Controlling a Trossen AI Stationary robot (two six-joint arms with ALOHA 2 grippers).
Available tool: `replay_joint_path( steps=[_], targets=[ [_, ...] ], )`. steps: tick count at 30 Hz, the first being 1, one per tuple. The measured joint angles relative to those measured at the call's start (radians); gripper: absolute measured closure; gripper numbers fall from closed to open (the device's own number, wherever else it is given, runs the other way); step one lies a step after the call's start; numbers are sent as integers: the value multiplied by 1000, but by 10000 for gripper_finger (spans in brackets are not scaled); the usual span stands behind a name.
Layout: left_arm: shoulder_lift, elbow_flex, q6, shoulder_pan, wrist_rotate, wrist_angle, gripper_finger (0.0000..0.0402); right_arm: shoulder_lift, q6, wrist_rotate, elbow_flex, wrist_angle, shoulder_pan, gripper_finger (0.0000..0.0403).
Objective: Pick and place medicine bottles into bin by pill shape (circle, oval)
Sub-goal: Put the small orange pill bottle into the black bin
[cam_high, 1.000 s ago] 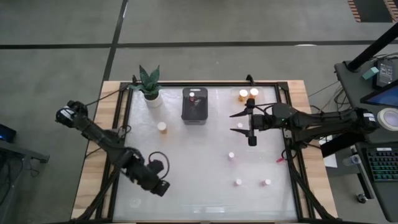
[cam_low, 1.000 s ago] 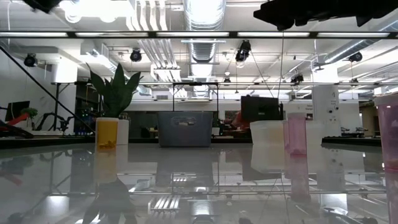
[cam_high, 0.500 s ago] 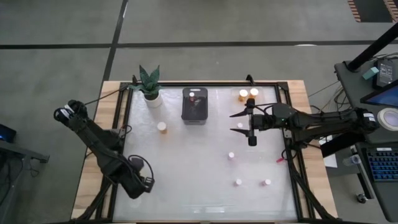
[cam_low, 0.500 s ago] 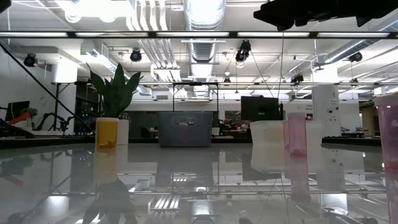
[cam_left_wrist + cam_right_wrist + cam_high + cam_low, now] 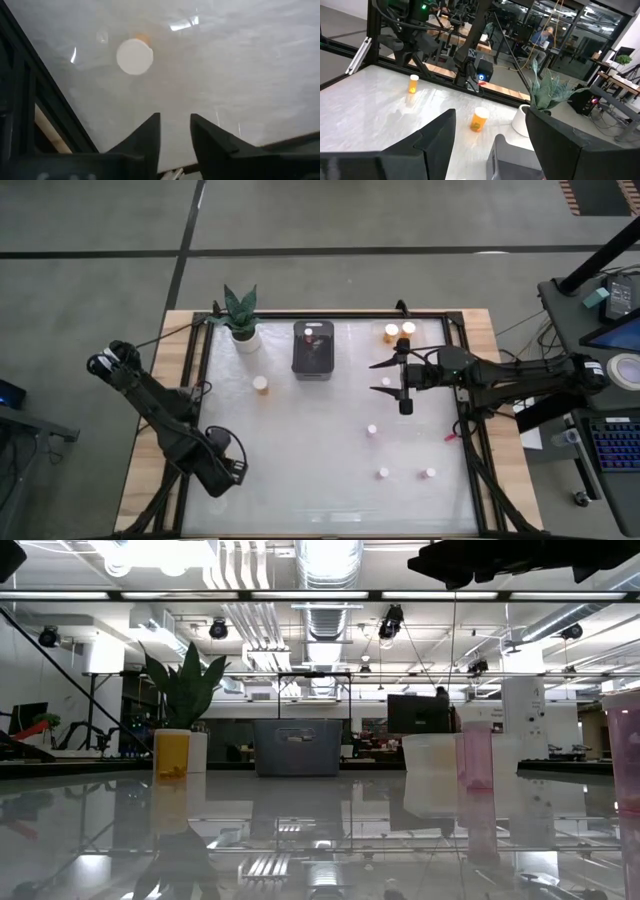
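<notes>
The left gripper (image 5: 236, 470) hangs above the table (image 5: 300, 470) near its front left corner, fingers (image 5: 145, 135) slightly parted with a narrow gap and nothing between them; its wrist view shows bare tabletop and, just ahead, a white-capped orange bottle (image 5: 134, 55) standing upright. The right gripper (image 5: 401, 384) hovers over the right half of the table toward the back, fingers (image 5: 436, 140) spread wide and empty. A white-capped bottle (image 5: 386, 382) stands just beside it, on the side facing the table's middle. Two orange bottles (image 5: 399, 331) stand side by side at the back right corner. A pink bottle (image 5: 372, 430) stands right of the table's centre, two more small bottles (image 5: 407, 473) stand apart near the front right, and a small pinkish item (image 5: 449, 438) lies at the right edge. An orange bottle (image 5: 260, 384) stands left of centre, toward the back. The dark bin (image 5: 313, 350) sits at the middle of the back edge, with contents showing pink and white. A potted plant (image 5: 240, 322) stands at the back left corner.
</notes>
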Motion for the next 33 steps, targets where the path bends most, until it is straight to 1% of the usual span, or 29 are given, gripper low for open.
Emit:
replay_joint_path(
  steps=[5,8,13,21,25,28,33],
  targets=[
    [0,-25,1,1,-38,-19,245,0,0,0,0,0,0,170],
    [0,-46,0,2,-42,-20,215,0,0,0,0,-1,0,170],
    [0,-97,0,2,-41,-19,189,0,-8,0,0,-9,0,170],
    [0,-145,-1,3,-41,-7,187,0,-8,0,0,-10,0,170],
    [0,-147,0,3,-41,-4,191,0,-8,0,0,-10,0,170],
    [0,-147,0,3,-41,1,207,0,-12,0,0,-11,0,170],
    [0,-147,0,3,-41,12,245,2,-14,0,0,-13,0,170]
  ],
)
